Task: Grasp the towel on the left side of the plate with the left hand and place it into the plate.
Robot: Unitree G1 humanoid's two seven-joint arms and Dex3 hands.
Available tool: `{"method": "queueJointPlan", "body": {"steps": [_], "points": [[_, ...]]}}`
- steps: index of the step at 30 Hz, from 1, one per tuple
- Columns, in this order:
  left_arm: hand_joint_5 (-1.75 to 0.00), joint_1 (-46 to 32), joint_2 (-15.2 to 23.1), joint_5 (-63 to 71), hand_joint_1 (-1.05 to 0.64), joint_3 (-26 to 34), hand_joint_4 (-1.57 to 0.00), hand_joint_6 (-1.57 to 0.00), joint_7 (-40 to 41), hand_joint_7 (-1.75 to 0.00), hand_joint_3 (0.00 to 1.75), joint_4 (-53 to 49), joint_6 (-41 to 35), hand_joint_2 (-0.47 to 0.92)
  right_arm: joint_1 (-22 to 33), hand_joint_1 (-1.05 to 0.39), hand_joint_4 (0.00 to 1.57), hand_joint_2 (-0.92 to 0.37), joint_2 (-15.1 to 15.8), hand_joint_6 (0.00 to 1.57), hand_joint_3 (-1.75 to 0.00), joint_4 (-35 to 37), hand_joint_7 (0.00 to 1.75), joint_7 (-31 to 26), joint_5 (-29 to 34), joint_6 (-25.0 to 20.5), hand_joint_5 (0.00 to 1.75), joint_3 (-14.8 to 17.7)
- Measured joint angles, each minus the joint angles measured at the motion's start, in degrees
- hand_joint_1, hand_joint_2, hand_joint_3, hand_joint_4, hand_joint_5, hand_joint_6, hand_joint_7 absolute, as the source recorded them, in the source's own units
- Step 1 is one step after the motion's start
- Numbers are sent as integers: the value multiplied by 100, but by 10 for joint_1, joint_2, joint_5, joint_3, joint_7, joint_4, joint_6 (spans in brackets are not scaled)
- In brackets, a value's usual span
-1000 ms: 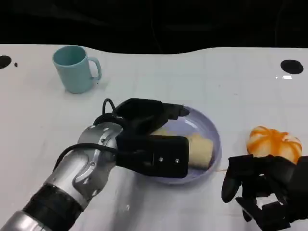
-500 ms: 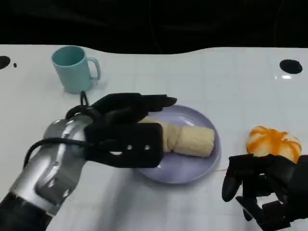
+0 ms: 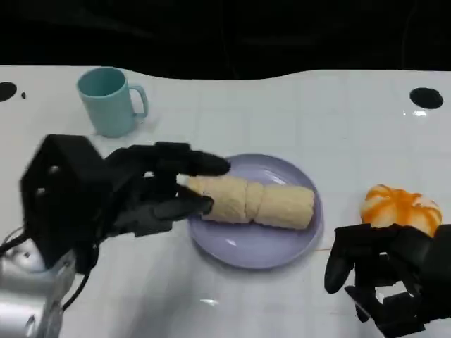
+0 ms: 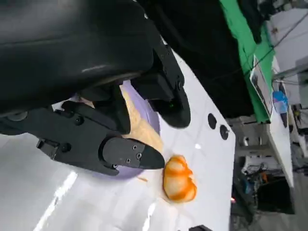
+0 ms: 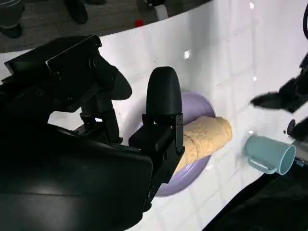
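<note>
Placement step: we judge the towel (image 3: 250, 202) delivered across the plate (image 3: 282, 248), left robot hand (image 3: 151, 189) spread at its 9 o'clock end, needing only withdrawal.
</note>
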State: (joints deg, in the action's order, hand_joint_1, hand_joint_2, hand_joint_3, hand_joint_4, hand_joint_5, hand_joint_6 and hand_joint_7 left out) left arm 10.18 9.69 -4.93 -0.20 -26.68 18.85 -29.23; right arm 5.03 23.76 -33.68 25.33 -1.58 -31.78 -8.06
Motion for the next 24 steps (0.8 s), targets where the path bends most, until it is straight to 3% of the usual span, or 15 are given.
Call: {"method": "queueJointPlan", "body": {"steps": [2,4,9,13,19,24], "points": [[-141,-26,-9,-29,-14,17,-77,-79,15,-118,119,41,-43,46,0,5,69,-60,0,69,-105,0,143,0,0,0,170,0],[-149,-46,-17,-56,-12,34,-77,-77,32,-126,125,74,-84,48,0,5,69,-60,0,69,-106,0,144,0,0,0,170,0],[-163,-82,-56,-160,-9,93,-74,-73,76,-139,122,148,-222,61,-1,5,69,-59,0,69,-106,2,143,0,-1,0,169,0],[-171,-107,-56,-204,-12,114,-77,-74,87,-146,120,173,-259,62,-1,5,70,-59,-1,70,-106,3,143,0,0,1,169,0],[-175,-130,-50,-237,-15,130,-74,-61,110,-171,120,188,-294,60,-1,5,70,-59,0,69,-106,6,142,0,0,2,168,1],[-175,-128,-50,-248,-13,128,-75,-59,137,-175,113,179,-317,67,-1,5,70,-59,0,69,-107,8,142,0,0,9,168,3]]}}
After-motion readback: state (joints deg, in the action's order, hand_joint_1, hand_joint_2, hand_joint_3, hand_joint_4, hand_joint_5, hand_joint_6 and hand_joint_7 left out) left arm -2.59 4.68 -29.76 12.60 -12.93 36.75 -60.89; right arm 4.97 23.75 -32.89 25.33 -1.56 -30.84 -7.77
